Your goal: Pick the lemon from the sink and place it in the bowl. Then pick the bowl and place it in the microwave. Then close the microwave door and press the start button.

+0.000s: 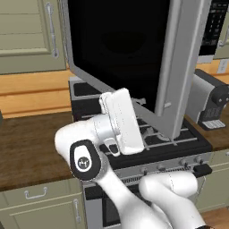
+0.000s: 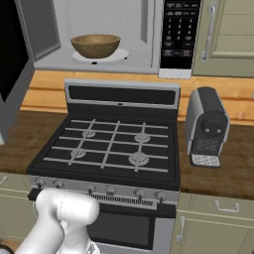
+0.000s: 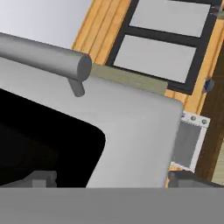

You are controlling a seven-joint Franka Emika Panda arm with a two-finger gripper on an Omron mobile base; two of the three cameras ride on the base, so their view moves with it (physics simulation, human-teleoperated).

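Fingertips of your hand (image 3: 109, 181) stand spread wide and empty, close against the microwave door (image 3: 131, 131), just below its long handle (image 3: 43, 54). Expect a stiff, light, hinged panel with slick glass; push on the silver frame beside the handle. Bowl (image 2: 95, 45) already sits inside the microwave (image 2: 99, 30), left of the keypad (image 2: 179, 32), whose lettering is too small to read.

bowl (image 2: 95, 45): tan wood, upright, sitting inside the microwave (image 2: 104, 34) on its white plate
microwave door (image 1: 129, 58): swung wide open, black glass, silver handle (image 3: 41, 56) along its edge
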